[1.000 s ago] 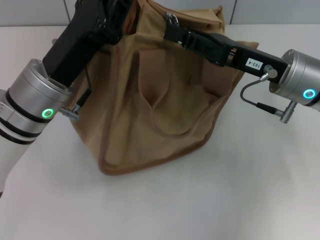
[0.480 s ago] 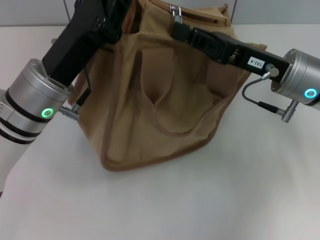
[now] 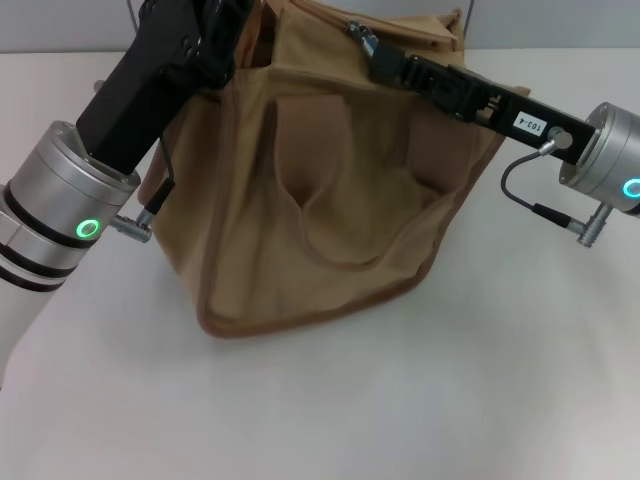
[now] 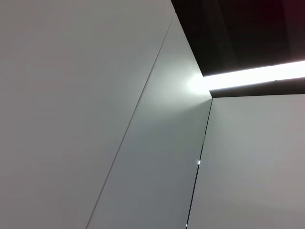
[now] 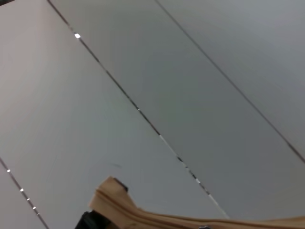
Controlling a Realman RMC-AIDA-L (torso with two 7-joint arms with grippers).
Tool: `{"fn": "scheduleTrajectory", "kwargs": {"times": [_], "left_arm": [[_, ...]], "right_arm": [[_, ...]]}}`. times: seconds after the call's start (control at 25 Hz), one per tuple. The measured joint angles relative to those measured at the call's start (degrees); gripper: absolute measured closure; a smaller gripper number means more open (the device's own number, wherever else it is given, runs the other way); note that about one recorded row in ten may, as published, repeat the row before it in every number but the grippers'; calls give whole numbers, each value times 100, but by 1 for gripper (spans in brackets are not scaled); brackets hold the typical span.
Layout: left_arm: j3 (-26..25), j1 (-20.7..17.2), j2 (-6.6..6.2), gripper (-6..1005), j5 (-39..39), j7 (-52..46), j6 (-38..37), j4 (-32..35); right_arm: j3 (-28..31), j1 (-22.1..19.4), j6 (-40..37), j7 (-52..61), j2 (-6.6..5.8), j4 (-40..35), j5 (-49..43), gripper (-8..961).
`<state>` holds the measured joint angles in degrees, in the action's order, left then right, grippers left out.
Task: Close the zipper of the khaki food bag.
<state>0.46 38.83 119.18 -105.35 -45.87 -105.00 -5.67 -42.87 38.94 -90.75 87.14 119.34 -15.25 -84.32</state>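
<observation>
The right gripper's (image 3: pixel 366 42) jaws are pinching the zipper's (image 3: pixel 375 27) silver pull at 12 o'clock atop the khaki food bag (image 3: pixel 320 190), which is sitting mid-desk (image 3: pixel 420 400). The left gripper (image 3: pixel 235 30), at 11 o'clock, is apparently bracing the bag's corner; its jaws cannot be told.

Both arms reach forward, left tool (image 3: pixel 228 20) and right tool (image 3: pixel 368 45) raised and converging

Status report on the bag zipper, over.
Right pincer at silver pull tab, top of boxy khaki canvas bag. Left pincer at bag's top left corner, fingers hidden. Nothing blocking.
</observation>
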Motion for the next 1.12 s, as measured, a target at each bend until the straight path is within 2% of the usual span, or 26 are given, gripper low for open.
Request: {"fn": "scheduleTrajectory", "kwargs": {"times": [0.48,1.12], "left_arm": [[-69,-68,-6,924,6,0,-1,32],[-448,-409,-36,923,8,0,-3,110]], "right_arm": [[53,-180,52,163,-16,-189,4,944],[332,-591,211,348,-46,-503,-4,941]]}}
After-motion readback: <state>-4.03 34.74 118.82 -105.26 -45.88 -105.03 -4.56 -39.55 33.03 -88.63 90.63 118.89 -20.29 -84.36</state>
